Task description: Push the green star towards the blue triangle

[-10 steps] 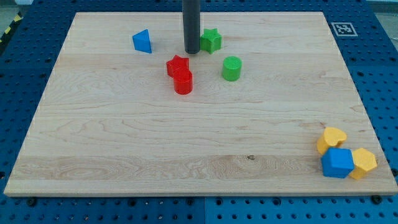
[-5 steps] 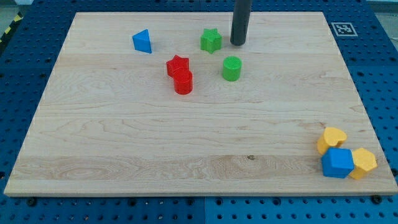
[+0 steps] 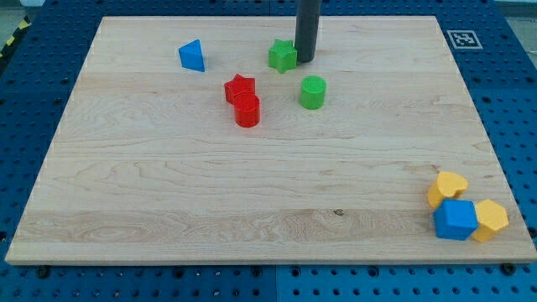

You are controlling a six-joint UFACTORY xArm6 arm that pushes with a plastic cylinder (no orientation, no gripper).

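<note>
Wooden board (image 3: 268, 184): no jaws, my tip (image 3: 305, 60) against green star (image 3: 283, 55), its right.

The green star (image 3: 283, 56) is lying flat near the view's top. The blue triangle (image 3: 192, 56) is sitting well apart, toward the view's left.

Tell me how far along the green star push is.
Done: my tip sits at the green star's right side, opposite the blue triangle. In hand: tip and star look about in contact, lined up to push toward the view's left. Left: nearly all the travel; a wide stretch of board still separates star and triangle.
</note>
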